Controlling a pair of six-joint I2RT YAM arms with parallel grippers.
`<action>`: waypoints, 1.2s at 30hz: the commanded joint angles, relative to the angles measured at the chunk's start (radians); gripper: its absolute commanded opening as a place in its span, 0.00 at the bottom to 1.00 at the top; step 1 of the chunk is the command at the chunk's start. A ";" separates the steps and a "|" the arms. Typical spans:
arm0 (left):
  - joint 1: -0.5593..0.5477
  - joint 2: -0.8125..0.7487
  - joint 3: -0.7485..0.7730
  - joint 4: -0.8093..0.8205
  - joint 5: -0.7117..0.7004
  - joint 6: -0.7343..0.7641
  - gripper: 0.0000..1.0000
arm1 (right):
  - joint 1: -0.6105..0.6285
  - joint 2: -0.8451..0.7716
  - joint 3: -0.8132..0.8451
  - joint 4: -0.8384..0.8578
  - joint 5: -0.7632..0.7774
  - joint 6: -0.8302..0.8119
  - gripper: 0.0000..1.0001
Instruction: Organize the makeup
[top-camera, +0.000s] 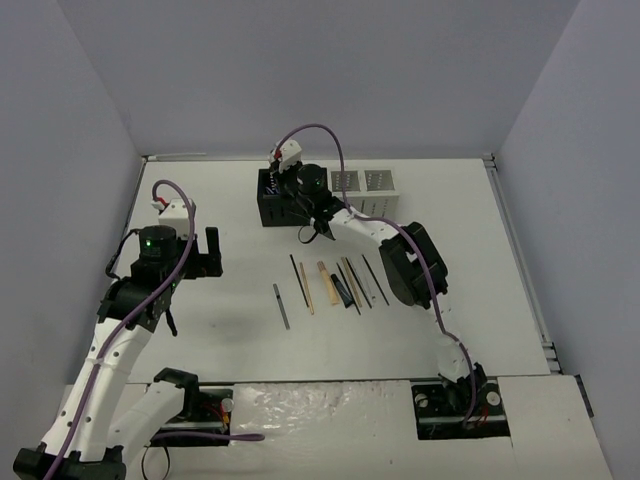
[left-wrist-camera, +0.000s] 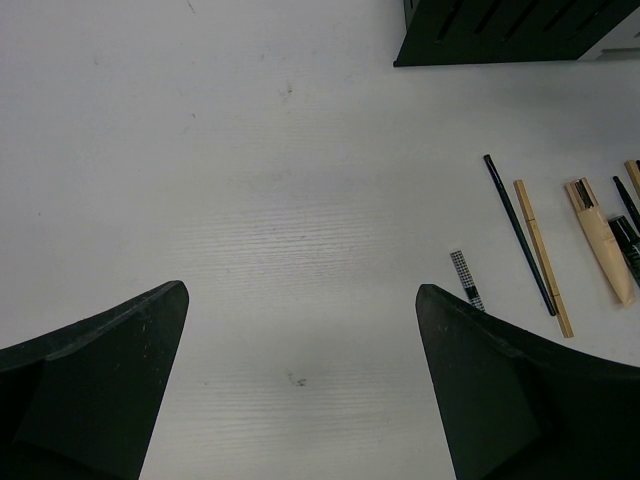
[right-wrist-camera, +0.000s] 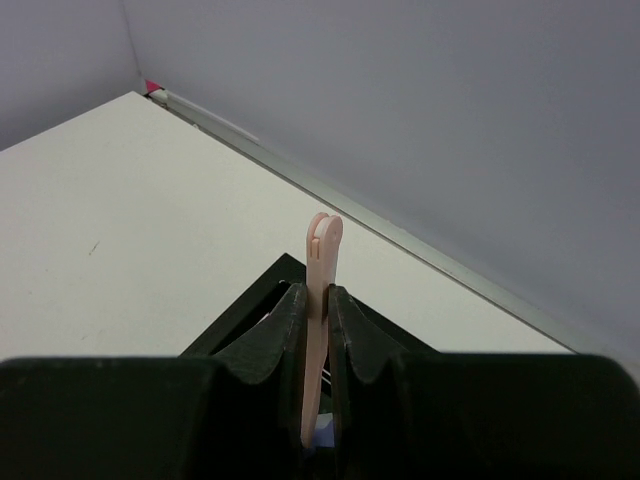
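The right gripper (right-wrist-camera: 315, 295) is pinched narrow on a thin pale pink tool (right-wrist-camera: 322, 235). The tool stands upright between the fingers, with its slotted rounded tip poking out above them. Its lower part is visible between the pads. In the top view this gripper hangs over the left part of the black box (top-camera: 272, 212), which sits far of the table's (top-camera: 200, 200) middle. Whether the tool reaches into a slot cannot be told. Two white boxes (top-camera: 365, 183) stand just right of the black one, touching or nearly so.

The left gripper (left-wrist-camera: 300, 290) has its jaws spread wide, holds nothing, and faces bare table on the left side, well apart from the black box.

The rest of the makeup lies flat in a row (top-camera: 325, 280) near the middle of the table, nearer than the boxes, with the pieces roughly parallel and running near to far. A short checkered stick (left-wrist-camera: 466, 279) lies leftmost and a little nearer than the others. To its right come a long black pencil (left-wrist-camera: 520, 235) and a tan pencil (left-wrist-camera: 543, 255), just beside each other, and then a broader cream piece (left-wrist-camera: 600, 240). Further right are several dark slim pieces, too small to tell apart.
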 joint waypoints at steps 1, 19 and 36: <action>0.007 0.003 0.023 0.072 0.007 -0.018 0.97 | -0.002 -0.012 0.035 0.156 0.038 -0.009 0.02; 0.011 0.001 0.025 0.070 0.010 -0.019 0.97 | 0.000 -0.279 -0.178 0.109 -0.014 0.035 0.37; 0.015 0.016 0.031 0.059 0.019 -0.015 0.97 | -0.080 -0.962 -0.748 -0.570 0.156 0.281 0.56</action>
